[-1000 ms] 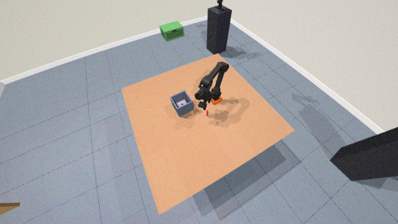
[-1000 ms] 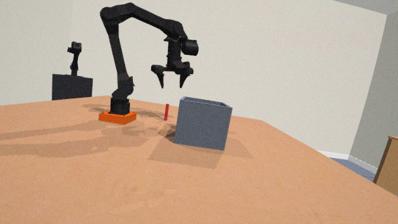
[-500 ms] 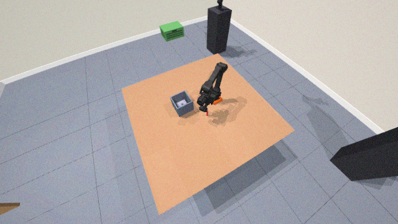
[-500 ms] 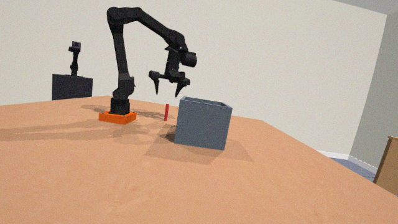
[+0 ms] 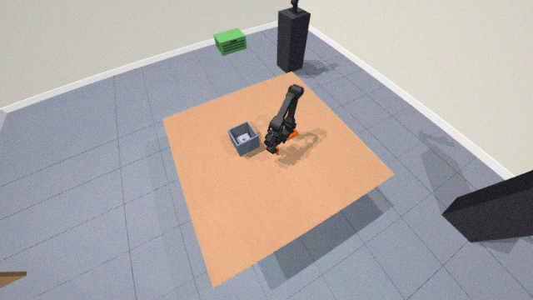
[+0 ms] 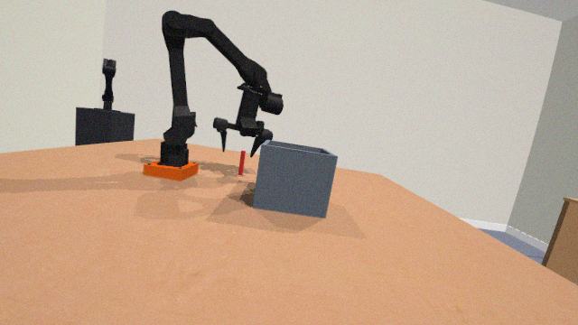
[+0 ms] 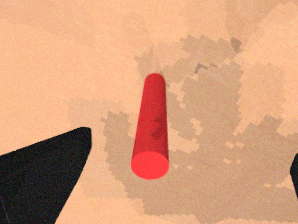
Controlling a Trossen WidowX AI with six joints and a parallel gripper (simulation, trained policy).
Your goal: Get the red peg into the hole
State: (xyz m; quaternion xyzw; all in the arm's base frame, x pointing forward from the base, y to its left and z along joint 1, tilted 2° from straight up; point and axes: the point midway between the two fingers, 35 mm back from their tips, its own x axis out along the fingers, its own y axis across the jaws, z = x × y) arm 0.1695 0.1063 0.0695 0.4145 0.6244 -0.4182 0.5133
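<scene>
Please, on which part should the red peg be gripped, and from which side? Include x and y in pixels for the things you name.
Best grip the upper part of the red peg [image 5: 277, 151] [image 6: 242, 162] [image 7: 151, 125] from above, fingers [image 6: 223, 141] closing on opposite sides: it stands upright, slim and round, its top free.

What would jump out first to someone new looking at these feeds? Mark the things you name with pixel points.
Probably the red peg [image 5: 277, 151] [image 6: 242, 162] [image 7: 152, 122], upright on the tabletop [image 5: 233, 217] [image 6: 289, 271] [image 7: 35, 65] below the open end effector [image 6: 238, 153]. Next, the blue-grey open box [image 5: 248, 147] [image 6: 295, 181] beside it, then the bright orange base [image 5: 294, 132] [image 6: 171, 171] under the black arm [image 5: 284, 109] [image 6: 178, 72].
</scene>
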